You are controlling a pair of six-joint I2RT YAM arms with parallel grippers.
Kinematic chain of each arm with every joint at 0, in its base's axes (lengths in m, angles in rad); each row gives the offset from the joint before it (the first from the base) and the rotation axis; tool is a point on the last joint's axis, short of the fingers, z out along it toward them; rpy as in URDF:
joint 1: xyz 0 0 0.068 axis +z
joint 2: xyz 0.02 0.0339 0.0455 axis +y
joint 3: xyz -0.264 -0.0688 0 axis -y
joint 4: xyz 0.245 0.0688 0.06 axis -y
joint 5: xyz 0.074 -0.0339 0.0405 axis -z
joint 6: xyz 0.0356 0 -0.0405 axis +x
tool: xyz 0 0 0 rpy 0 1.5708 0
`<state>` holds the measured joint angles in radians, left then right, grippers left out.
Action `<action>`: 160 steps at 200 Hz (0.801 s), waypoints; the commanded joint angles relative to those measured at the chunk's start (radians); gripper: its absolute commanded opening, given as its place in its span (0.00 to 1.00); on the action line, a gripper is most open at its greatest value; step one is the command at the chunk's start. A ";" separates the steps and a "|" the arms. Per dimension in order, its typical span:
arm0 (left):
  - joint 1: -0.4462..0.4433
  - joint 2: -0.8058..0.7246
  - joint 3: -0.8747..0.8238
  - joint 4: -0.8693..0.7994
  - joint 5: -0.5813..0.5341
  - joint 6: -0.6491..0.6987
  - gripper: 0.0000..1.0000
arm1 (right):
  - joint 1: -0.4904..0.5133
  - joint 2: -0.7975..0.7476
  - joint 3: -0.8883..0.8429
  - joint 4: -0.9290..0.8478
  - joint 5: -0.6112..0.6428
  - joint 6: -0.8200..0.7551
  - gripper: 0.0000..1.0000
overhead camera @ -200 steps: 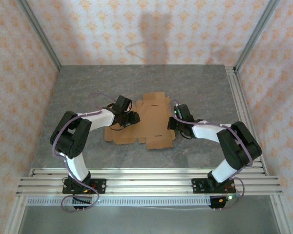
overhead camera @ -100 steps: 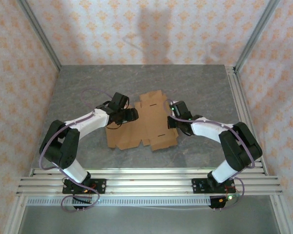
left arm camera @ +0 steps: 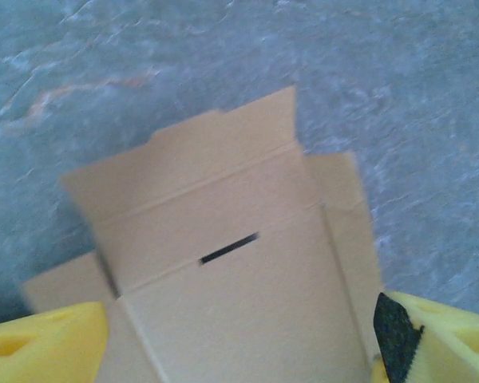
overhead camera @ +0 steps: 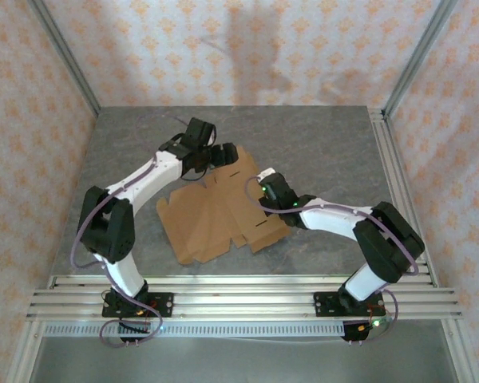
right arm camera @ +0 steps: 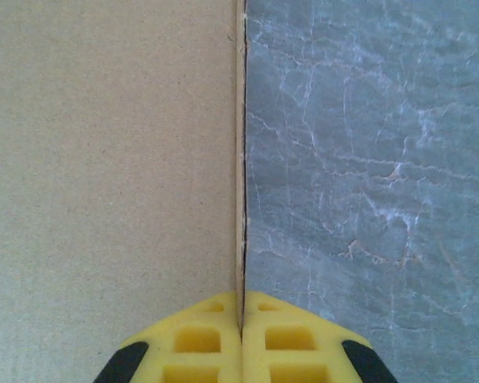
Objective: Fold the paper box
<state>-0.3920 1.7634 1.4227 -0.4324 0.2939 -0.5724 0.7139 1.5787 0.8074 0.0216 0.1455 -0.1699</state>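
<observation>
My right gripper pinches the right edge of the paper box, creased brown corrugated card on the grey veined table, long axis near-right to far-left, far flaps under my wide-spread left gripper.

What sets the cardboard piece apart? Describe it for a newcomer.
Look to the grey marbled tabletop. Near its middle lies the brown corrugated cardboard blank, with die-cut flaps and a thin slot. Its brown stands out against the grey stone, and the right tool pinches one edge.
</observation>
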 commanded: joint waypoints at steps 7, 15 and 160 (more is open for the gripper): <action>-0.010 0.092 0.164 -0.119 0.044 0.032 0.88 | 0.038 0.030 0.027 0.070 0.169 -0.085 0.00; -0.017 0.114 0.208 -0.140 0.042 0.032 0.88 | 0.048 0.038 0.029 0.079 0.192 -0.095 0.00; -0.086 0.536 0.905 -0.423 0.077 0.168 0.82 | 0.076 0.074 0.016 0.166 0.309 -0.112 0.00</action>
<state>-0.4660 2.2818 2.2581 -0.7815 0.3855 -0.4484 0.7830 1.6371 0.8097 0.1669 0.4236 -0.2680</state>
